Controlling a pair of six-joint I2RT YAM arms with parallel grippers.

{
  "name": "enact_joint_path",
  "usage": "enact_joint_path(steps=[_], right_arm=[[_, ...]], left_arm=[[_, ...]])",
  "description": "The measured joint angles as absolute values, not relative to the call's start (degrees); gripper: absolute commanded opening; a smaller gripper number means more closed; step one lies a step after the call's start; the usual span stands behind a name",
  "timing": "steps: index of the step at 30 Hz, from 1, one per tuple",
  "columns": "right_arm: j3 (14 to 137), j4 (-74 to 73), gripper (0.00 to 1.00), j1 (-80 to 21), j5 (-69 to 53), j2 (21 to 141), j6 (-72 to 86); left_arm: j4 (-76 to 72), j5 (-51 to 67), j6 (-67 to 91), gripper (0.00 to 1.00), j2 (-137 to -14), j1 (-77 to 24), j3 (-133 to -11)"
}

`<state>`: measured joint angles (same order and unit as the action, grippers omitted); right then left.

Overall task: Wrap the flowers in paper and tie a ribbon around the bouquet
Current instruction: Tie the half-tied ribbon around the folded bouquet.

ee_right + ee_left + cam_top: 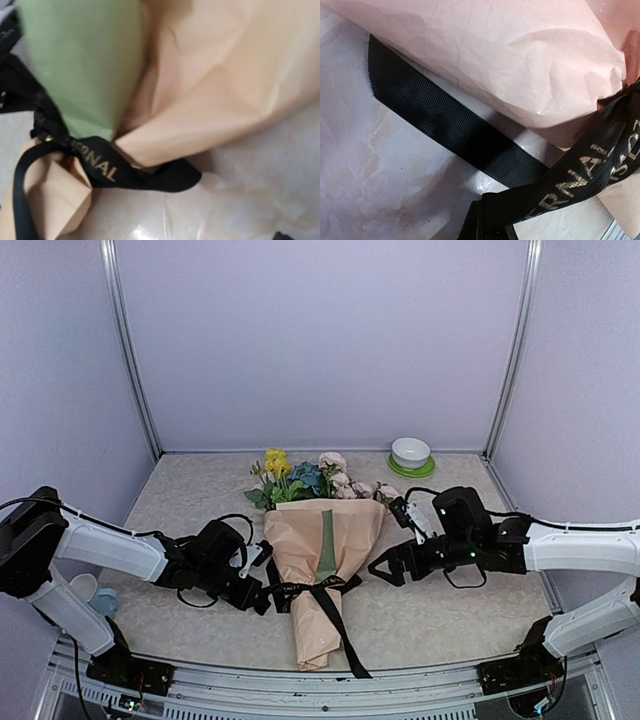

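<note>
The bouquet [322, 570] lies in the middle of the table, a peach-tan paper [300, 540] cone with a green strip [327, 540]. The flowers [300, 478] stick out at its far end. The black ribbon [330, 615] is knotted round the cone's waist, and one tail trails toward the near edge. My left gripper [262, 592] is shut on the ribbon's left end, whose gold lettering [580, 180] runs taut to the cone. My right gripper [384, 570] stands open just right of the cone. The ribbon's right end [185, 175] lies loose on the table in front of it.
A white bowl on a green saucer [411, 454] stands at the back right. A pale cup [97, 592] sits at the left edge beside my left arm. Booth walls close off three sides, and a metal rail [300, 685] runs along the near edge.
</note>
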<state>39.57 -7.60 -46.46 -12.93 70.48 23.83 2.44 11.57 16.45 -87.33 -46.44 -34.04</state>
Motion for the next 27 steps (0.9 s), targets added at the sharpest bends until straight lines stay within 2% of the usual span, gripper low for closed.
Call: enact_joint_path(steps=[2,4,12,17,20,22,24,25,27], right_arm=[[37.7,-5.0,0.78,-46.7,-12.1,71.6,26.9],[37.6,-2.1,0.73,-46.9,-12.2,74.7,29.0],[40.8,4.7,0.82,-46.9,-14.5,90.0,29.1],[43.4,7.7,0.80,-46.9,-19.5,97.2,26.3],[43.2,9.8,0.68,-46.9,-21.5,97.8,24.7],[43.2,12.2,0.48,-46.9,-23.8,97.9,23.8],[43.2,14.2,0.34,-46.9,-25.9,98.2,23.1],[43.2,15.0,0.32,-46.9,-26.6,98.6,23.1],[43.1,15.6,0.39,-46.8,-27.8,99.4,23.0]], left_arm=[[2.4,11.6,16.4,0.00,-87.3,-46.4,-34.0],[2.6,11.6,16.4,0.00,-87.3,-46.4,-34.1],[2.9,11.5,16.3,0.00,-87.4,-46.6,-34.3],[3.4,11.5,16.2,0.00,-87.4,-46.6,-34.6],[3.7,11.5,16.2,0.00,-87.4,-46.6,-34.8],[3.8,11.5,16.2,0.00,-87.4,-46.6,-34.8],[4.1,11.4,16.2,0.00,-87.4,-46.6,-34.9],[4.2,11.4,16.2,0.00,-87.4,-46.6,-34.9],[4.3,11.3,16.2,0.00,-87.4,-46.6,-34.9]])
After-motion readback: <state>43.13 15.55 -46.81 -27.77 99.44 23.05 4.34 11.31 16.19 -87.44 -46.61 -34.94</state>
